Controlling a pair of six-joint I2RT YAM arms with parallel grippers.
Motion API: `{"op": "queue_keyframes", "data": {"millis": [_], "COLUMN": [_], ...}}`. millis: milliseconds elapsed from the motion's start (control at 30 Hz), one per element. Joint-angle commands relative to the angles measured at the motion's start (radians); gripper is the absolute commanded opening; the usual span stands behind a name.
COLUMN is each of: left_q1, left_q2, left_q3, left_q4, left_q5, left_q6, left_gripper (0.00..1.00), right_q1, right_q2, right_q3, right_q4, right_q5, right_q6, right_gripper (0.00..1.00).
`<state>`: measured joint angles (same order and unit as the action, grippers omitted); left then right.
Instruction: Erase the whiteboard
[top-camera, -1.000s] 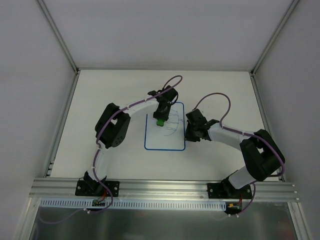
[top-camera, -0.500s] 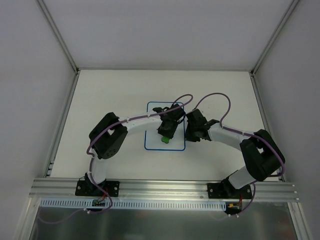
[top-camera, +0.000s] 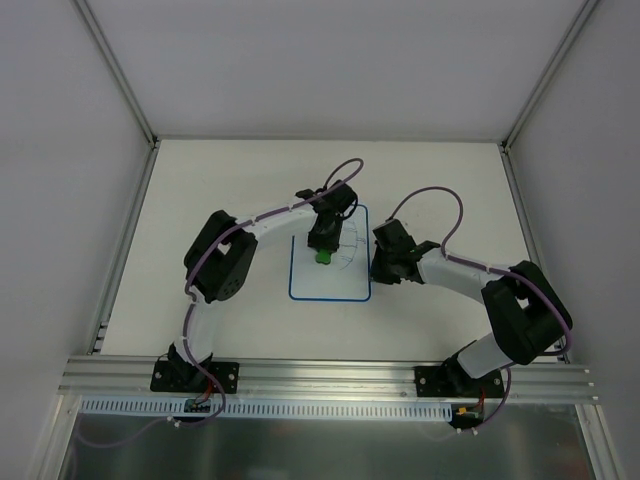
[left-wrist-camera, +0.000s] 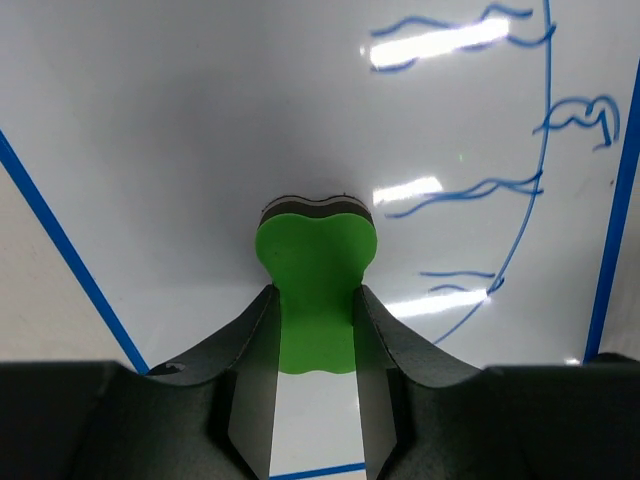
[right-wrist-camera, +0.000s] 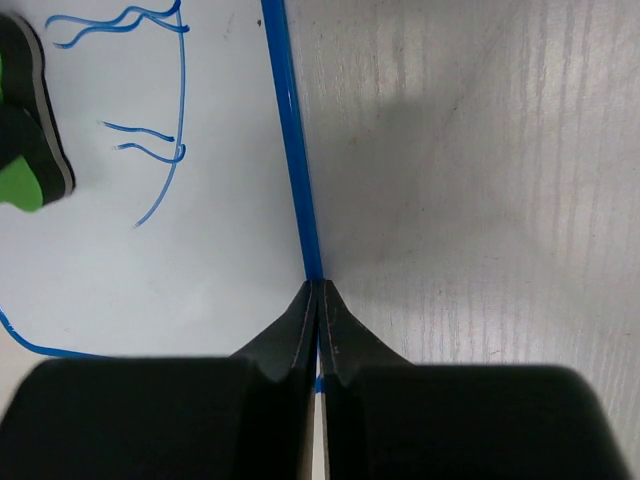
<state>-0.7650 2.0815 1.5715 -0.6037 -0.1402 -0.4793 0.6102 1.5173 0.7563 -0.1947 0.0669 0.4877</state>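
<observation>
Moved up the blue-bordered whiteboard (left-wrist-camera: 200, 120), left claw (left-wrist-camera: 315, 295) pinches green foam eraser (left-wrist-camera: 315, 245); only wrist view shows right claw (right-wrist-camera: 318, 292) pressed together.

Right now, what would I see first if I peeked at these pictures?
The bright green eraser, pinched in the left gripper, sits on the whiteboard in the middle of the table. Blue wavy scribbles mark the board's right side. The right gripper, shut, has its tip at the board's right blue border.

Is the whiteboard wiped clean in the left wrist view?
No, blue wavy lines and a curved stroke show on the whiteboard right of the green eraser.
</observation>
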Motion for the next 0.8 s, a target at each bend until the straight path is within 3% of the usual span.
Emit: {"op": "queue_keyframes", "data": {"millis": [0,100,300,433,467,533,600,633,767], "left_q1": [0.015,0.013,0.012,0.012,0.012,0.012,0.016,0.021,0.065], "left_q2": [0.075,0.089,0.029,-0.017,-0.030,-0.066,-0.124,-0.145,-0.276], "left_q3": [0.071,0.099,0.079,0.084,0.085,0.100,0.108,0.108,0.062], "left_q4": [-0.038,-0.036,-0.036,-0.038,-0.038,-0.038,-0.038,-0.038,-0.036], "left_q5": [-0.047,-0.019,-0.024,-0.033,-0.033,-0.029,-0.025,-0.029,-0.056], "left_q6": [-0.028,-0.048,-0.071,-0.076,-0.076,-0.070,-0.064,-0.062,-0.048], "left_gripper": [0.00,0.04,0.39,0.62,0.74,0.87,0.99,0.99,0.99], "right_q1": [-0.006,-0.006,-0.006,-0.001,0.002,0.008,0.028,0.036,0.091], "right_q2": [0.011,0.009,0.003,-0.014,-0.020,-0.045,-0.065,-0.072,-0.091], "right_q3": [-0.038,-0.038,-0.037,-0.035,-0.032,-0.026,0.003,0.020,0.112], "right_q4": [-0.092,-0.089,-0.081,-0.078,-0.081,-0.084,-0.122,-0.143,-0.207], "right_q5": [0.043,0.042,0.034,0.036,0.037,0.051,0.077,0.118,0.172], "right_q6": [-0.006,-0.011,-0.018,-0.032,-0.037,-0.052,-0.078,-0.087,-0.126], "right_gripper": [0.02,0.04,0.12,0.35,0.39,0.52,0.60,0.66,0.71]}}
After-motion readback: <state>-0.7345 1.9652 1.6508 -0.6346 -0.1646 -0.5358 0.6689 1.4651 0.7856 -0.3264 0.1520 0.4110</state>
